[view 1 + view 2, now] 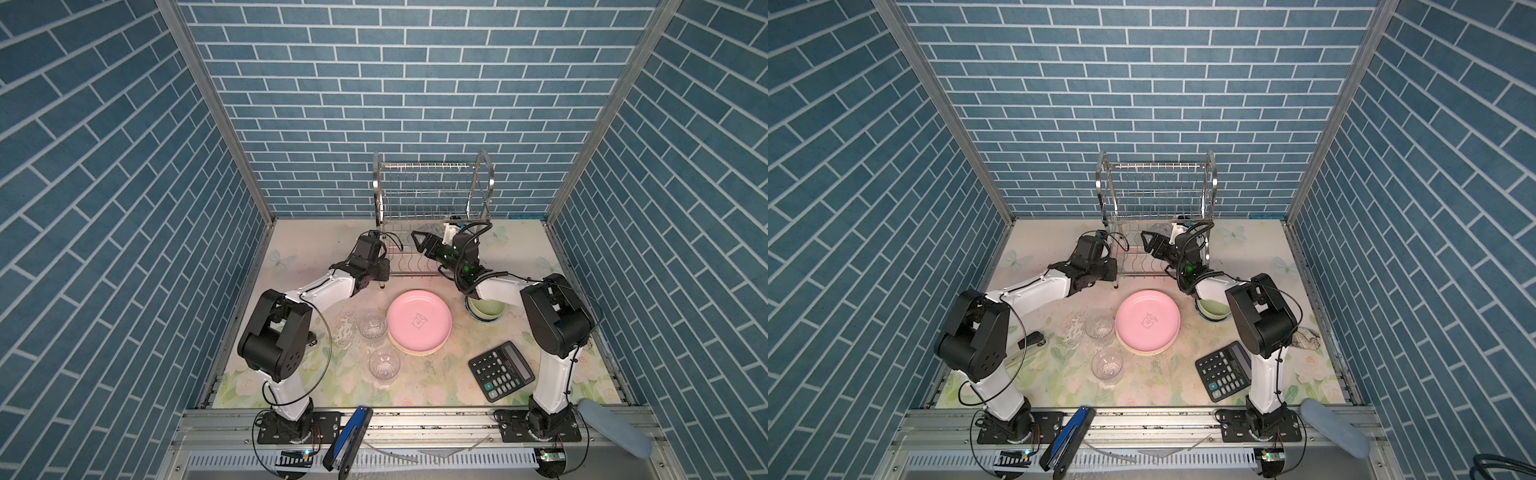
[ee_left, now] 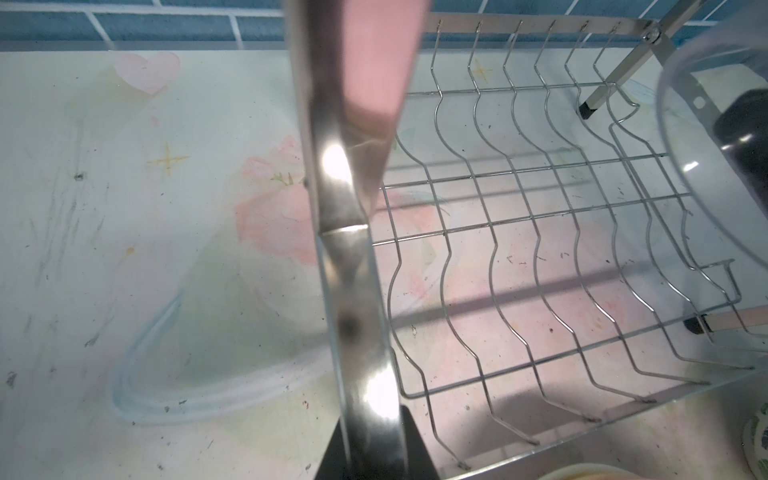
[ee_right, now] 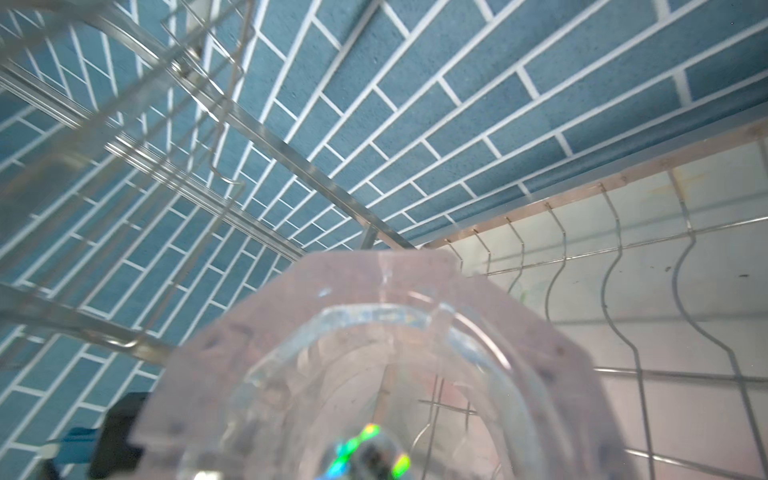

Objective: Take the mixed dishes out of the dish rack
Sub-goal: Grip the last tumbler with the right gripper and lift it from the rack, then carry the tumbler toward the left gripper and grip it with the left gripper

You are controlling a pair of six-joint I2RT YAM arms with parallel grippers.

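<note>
The silver dish rack (image 1: 432,183) (image 1: 1156,187) stands at the back of the table with both wire tiers bare. My left gripper (image 1: 380,274) (image 2: 374,415) is shut on the rack's shiny front-left leg strip (image 2: 345,257). My right gripper (image 1: 426,241) (image 1: 1152,241) reaches into the lower tier and is shut on a clear glass (image 1: 430,229) (image 3: 374,374), which is tipped on its side. That glass (image 2: 715,166) also shows in the left wrist view with a black finger behind it. In the right wrist view the glass hides the fingers.
On the table in front of the rack sit a pink plate (image 1: 419,322) on a plate stack, two clear glasses (image 1: 372,325) (image 1: 384,363), stacked pale-green bowls (image 1: 486,309) under the right arm, and a black calculator (image 1: 500,370).
</note>
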